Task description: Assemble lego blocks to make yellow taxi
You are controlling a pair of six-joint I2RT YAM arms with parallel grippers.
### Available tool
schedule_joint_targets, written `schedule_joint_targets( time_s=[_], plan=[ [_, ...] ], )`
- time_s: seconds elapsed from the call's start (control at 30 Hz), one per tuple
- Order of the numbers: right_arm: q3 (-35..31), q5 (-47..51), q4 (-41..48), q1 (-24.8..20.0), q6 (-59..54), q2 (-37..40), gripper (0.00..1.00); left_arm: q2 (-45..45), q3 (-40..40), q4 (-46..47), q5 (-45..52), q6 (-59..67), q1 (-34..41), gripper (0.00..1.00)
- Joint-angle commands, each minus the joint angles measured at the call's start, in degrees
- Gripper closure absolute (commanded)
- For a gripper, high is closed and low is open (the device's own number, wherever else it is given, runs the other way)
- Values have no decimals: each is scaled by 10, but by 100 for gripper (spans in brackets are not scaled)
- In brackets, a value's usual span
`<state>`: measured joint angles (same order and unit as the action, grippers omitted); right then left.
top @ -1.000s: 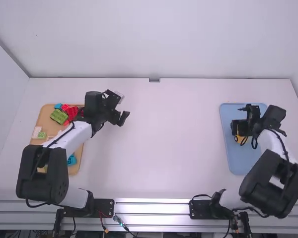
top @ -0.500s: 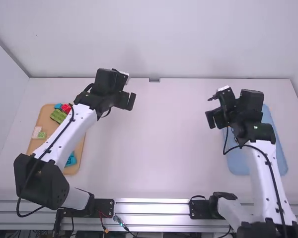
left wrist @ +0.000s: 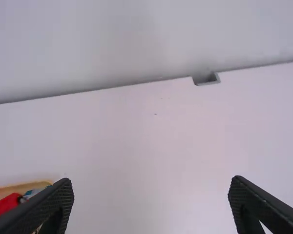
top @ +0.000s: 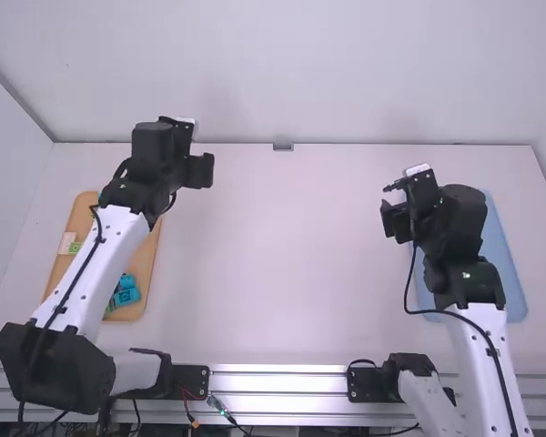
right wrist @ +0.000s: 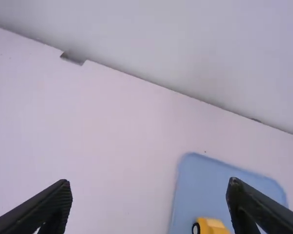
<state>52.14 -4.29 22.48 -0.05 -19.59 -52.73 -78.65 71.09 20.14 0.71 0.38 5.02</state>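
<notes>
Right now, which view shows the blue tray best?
The high view: it runs to the near end of the blue tray, though the right arm covers the middle. The right wrist view shows the far part, with a yellow car on it, but cuts off the near end. The left wrist view looks elsewhere, past the tan tray.

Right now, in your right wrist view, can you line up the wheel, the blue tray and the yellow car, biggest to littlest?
1. Blue tray
2. Yellow car, the part that shows
3. Wheel
</notes>
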Motion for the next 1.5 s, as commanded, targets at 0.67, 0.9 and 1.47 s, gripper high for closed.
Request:
schedule_joint_targets(
  time_s=[0.67, 0.9, 1.47],
  plan=[
    [-270, 43, -225, 1, 196, 279, 64, 258, -245, -201, -7, -4, -50, 59],
    [-351, 43, -225, 1, 196, 360, 79, 349, -337, -201, -7, -4, -50, 75],
    [-496, 43, -225, 1, 196, 504, 100, 559, -547, -201, -7, -4, -50, 100]
  ],
)
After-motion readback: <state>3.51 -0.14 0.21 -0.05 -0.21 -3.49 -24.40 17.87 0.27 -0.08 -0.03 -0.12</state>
